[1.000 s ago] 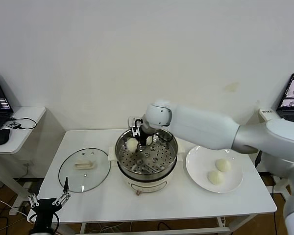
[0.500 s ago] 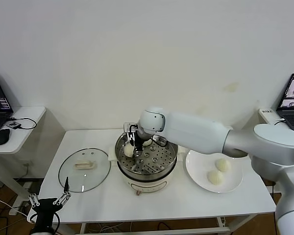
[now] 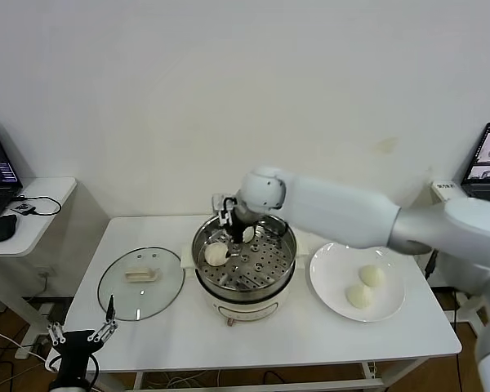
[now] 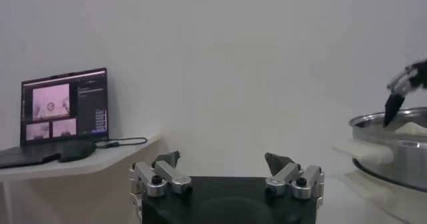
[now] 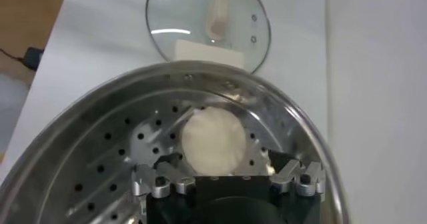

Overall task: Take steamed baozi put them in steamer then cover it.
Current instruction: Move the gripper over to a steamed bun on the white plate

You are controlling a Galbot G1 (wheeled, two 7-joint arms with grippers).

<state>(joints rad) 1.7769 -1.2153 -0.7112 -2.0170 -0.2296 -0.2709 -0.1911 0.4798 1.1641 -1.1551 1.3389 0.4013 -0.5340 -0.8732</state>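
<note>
Above the front left corner of the white table [image 3: 253, 339], the left gripper [image 3: 82, 336] hangs idle with its fingers spread apart. Two round cream-white steamed buns [image 3: 366, 286] lie on the flat white plate [image 3: 331, 286] near the right edge, and the clear glass lid with a cream handle [image 3: 140, 282] lies flat near the left edge. In the middle stands the shiny steel steamer pot [image 3: 245, 263], where two more buns rest on the perforated tray, one at its left side, and the right gripper [image 3: 231, 226] hovers just above it with the jaws wide, holding nothing.

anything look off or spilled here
Nothing stands out. Two buns sit on the steamer's perforated tray, two wait on the plate, and the lid lies flat on the table. The right gripper is open above the tray.
</note>
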